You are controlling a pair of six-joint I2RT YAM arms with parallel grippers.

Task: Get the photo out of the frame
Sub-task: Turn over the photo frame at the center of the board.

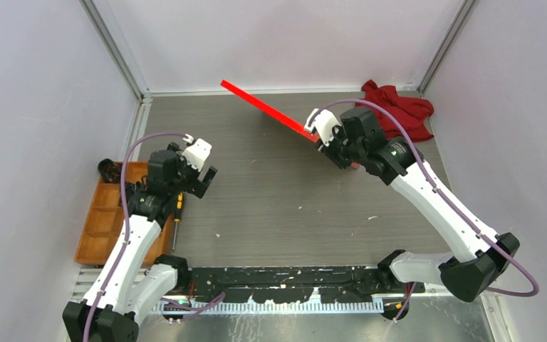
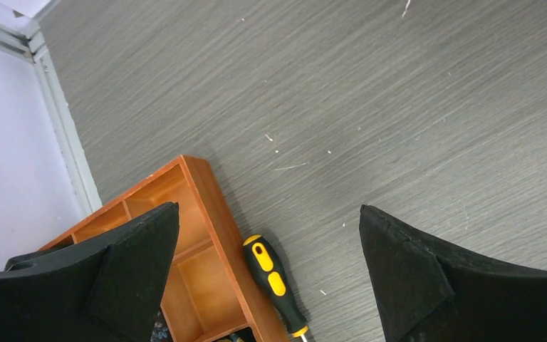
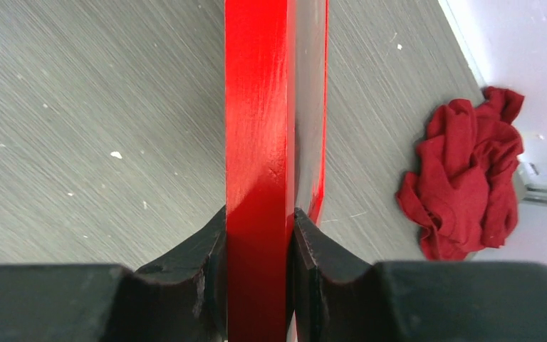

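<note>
Gripping the frame (image 3: 256,128) edge-on, the right hand (image 3: 256,239) presses both fingers against its red rim, a detail only the right wrist view gives. From above, the frame reads as a thin slanted red bar over the far middle of the table (image 1: 271,199), near a red cloth (image 1: 399,107). The left hand (image 2: 267,210) (jaws spread wide, holding nothing) hovers by a wooden tray (image 2: 206,206) and a screwdriver (image 2: 274,281), clearest in its own wrist view.
</note>
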